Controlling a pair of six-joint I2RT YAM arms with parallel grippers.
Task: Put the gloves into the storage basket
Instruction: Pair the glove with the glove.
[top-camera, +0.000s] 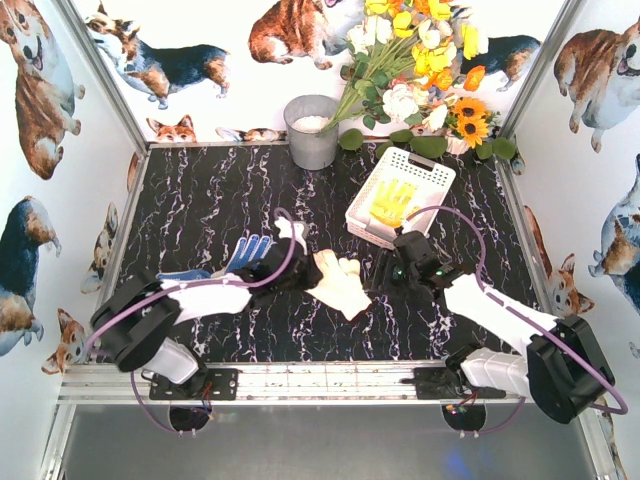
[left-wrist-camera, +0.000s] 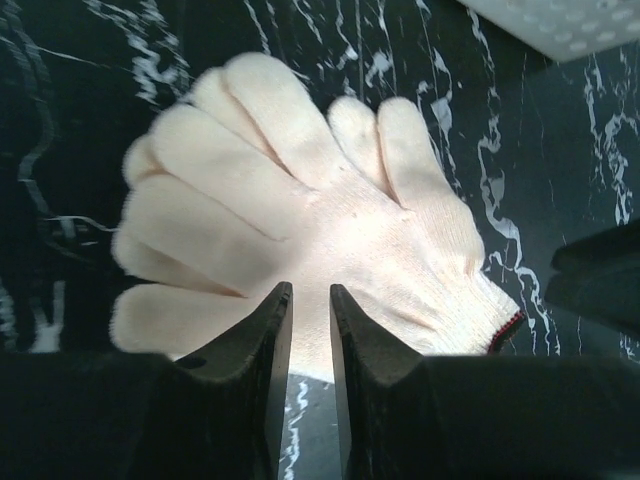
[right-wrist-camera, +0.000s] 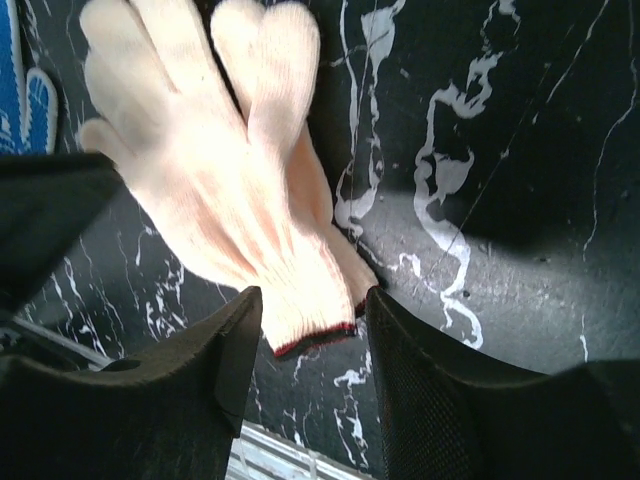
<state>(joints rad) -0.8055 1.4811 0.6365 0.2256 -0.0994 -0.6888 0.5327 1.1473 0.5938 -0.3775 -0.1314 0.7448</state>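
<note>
Two cream gloves (top-camera: 337, 285) lie overlapping on the black marble table, between my two grippers. My left gripper (top-camera: 303, 266) hovers over their fingers (left-wrist-camera: 300, 200). Its jaws (left-wrist-camera: 310, 292) stand a narrow gap apart with nothing pinched. My right gripper (top-camera: 386, 270) is open, and the red-trimmed cuff (right-wrist-camera: 312, 335) lies between its fingertips (right-wrist-camera: 315, 300). A blue dotted glove (top-camera: 243, 255) (right-wrist-camera: 30, 100) lies left of my left gripper. A yellow glove (top-camera: 391, 204) lies in the white storage basket (top-camera: 432, 172).
A grey metal bucket (top-camera: 312, 130) stands at the back centre, with a bunch of flowers (top-camera: 420, 60) beside it behind the basket. Corgi-print walls close in the table on three sides. An aluminium rail (top-camera: 320, 382) runs along the near edge.
</note>
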